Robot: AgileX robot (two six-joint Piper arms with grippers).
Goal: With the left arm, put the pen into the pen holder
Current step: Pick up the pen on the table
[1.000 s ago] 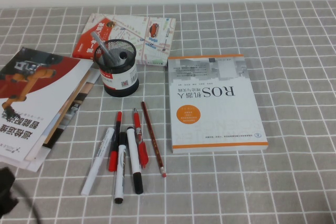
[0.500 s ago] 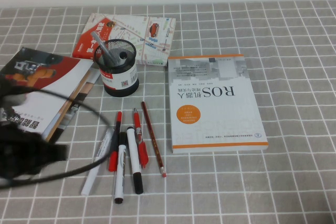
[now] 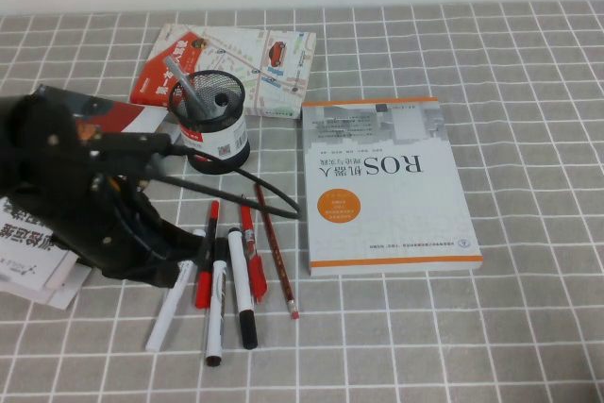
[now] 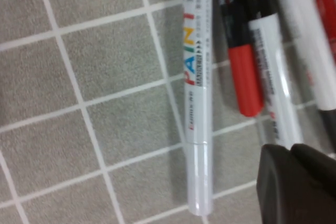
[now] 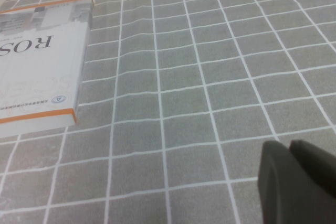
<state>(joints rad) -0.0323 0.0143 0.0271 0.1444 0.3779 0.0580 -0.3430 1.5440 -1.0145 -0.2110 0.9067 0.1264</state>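
The pen is long, slim and white and lies leftmost in the row of pens; its upper end is under my left arm. In the left wrist view it shows "PAINT" lettering. The pen holder is a black mesh cup with a white and red label, standing behind the pens with a grey item inside. My left gripper is shut and empty, low over the pens' upper ends; in the left wrist view it is beside the pen, not on it. My right gripper is shut over bare tablecloth.
Red pens, a red pencil and black-capped white markers lie right of the pen. A ROS book lies to the right, a map booklet behind the holder, magazines at the left edge.
My left arm has swung in from the lower left corner, up and to the right, and now covers the magazines and reaches the pens' upper ends. The pens have not moved.
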